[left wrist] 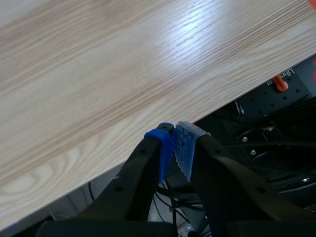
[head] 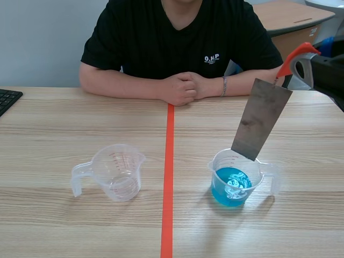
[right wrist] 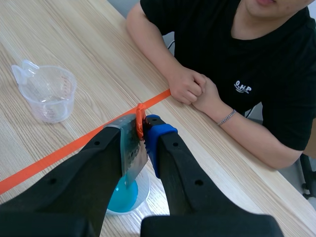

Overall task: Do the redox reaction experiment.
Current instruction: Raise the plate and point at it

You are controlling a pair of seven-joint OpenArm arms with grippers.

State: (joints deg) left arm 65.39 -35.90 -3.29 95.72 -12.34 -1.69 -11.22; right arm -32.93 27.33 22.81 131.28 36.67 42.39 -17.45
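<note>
In the scene view, the right gripper [head: 307,69] enters from the upper right corner, pinching the orange-red tab at the top of a grey metal sheet [head: 262,119]. The sheet hangs slanting down toward the frame's centre. Its lower corner sits at the rim of the measuring cup of blue solution [head: 232,185] at lower right, and looks clear of the liquid. Gripping it by the top probably keeps the fingers out of the solution once the sheet goes in. An empty measuring cup [head: 115,171] stands at lower left, across the orange tape line [head: 169,177]. A person [head: 183,87] sits at the top with hands clasped on the table [head: 64,226].

In the left wrist view, the left gripper [left wrist: 175,143] is closed on nothing, its blue pads [left wrist: 183,145] meeting. It hangs over the table's edge, moving, still clear of the work.

In the right wrist view, the fingers clamp the sheet, with the blue solution directly under it. The empty cup lies well beyond, past the tape.
</note>
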